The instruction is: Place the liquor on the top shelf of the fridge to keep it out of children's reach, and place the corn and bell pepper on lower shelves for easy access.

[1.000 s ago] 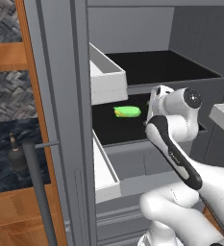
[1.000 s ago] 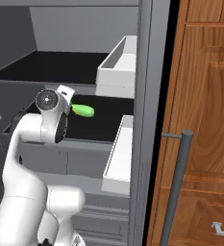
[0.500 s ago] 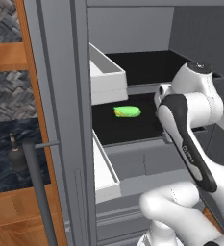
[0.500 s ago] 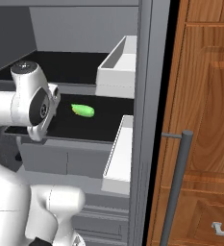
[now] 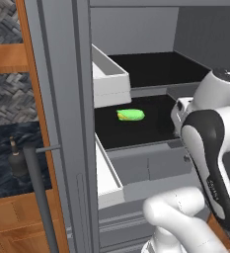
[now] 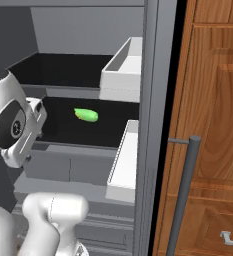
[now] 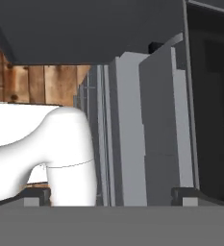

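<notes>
The corn (image 5: 131, 114) lies on a lower fridge (image 5: 62, 74) shelf (image 5: 151, 141); the hand (image 7: 111, 196), spread wide and seemingly empty, sits at 4 o'clock.

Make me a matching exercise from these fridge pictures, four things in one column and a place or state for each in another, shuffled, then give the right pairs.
Things:
1. corn
2. bottle
3. gripper
4. top shelf

Places or states:
A. open, holding nothing
B. bare black board above the corn
C. lying on a lower shelf inside the fridge
D. standing on the dark counter outside the fridge, left of its door

Pairs: 1-C, 2-D, 3-A, 4-B
</notes>
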